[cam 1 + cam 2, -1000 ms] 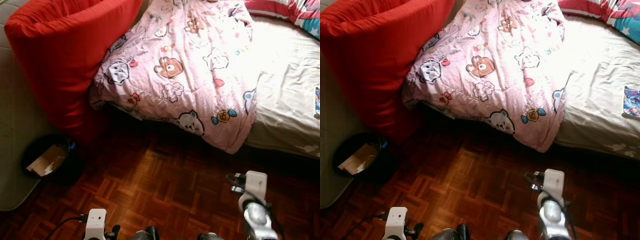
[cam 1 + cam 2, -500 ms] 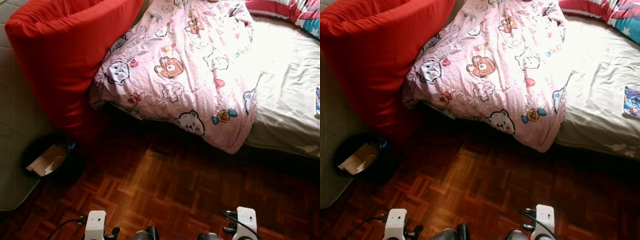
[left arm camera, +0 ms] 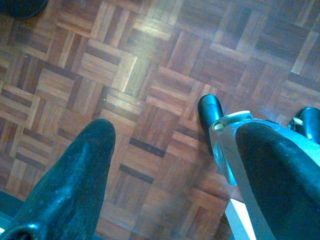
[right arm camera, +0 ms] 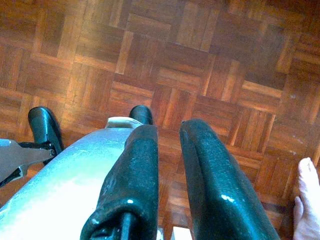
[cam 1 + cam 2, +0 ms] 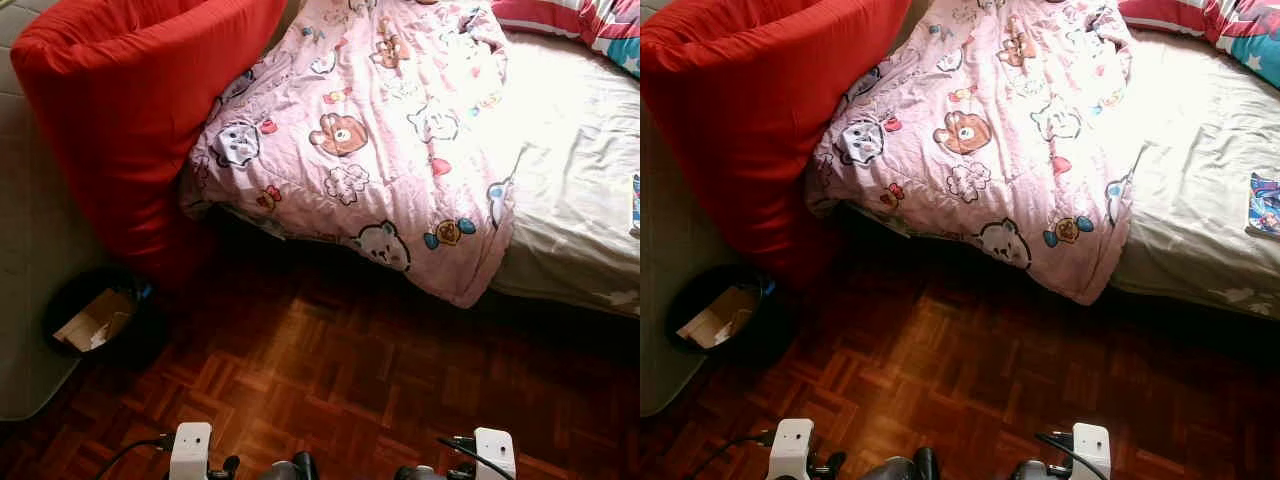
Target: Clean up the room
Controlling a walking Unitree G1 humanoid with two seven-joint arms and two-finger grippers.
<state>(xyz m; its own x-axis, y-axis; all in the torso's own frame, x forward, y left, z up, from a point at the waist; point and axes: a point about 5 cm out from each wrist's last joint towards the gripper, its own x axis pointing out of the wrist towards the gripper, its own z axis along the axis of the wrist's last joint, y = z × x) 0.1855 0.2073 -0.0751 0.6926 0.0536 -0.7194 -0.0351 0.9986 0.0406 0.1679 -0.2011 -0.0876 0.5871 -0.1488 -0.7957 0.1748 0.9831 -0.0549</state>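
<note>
Down low by my own feet, both arms hang over the wood floor (image 5: 340,370), which is made of little shiny brown blocks. My left gripper (image 3: 165,165) has its two black fingers spread wide with nothing between them. My right gripper (image 4: 167,170) has its fingers close side by side, with a thin gap, and they hold nothing.

A bit farther off to my left sits a round black bin (image 5: 95,320) with a flat brown bit of card inside it. Next to it a big soft red cushion (image 5: 140,110) leans against the bed (image 5: 570,200).

On the bed, a puffy pink blanket (image 5: 380,140) with bears on it lies crumpled, and one corner hangs down toward the floor. A small bright book (image 5: 1264,203) rests at the far right edge of the pale sheet.

I think I am looking around to pick what to tidy. The blanket looks like the messy thing. I would need to step closer and lift an arm, because it is well apart from both grippers.
</note>
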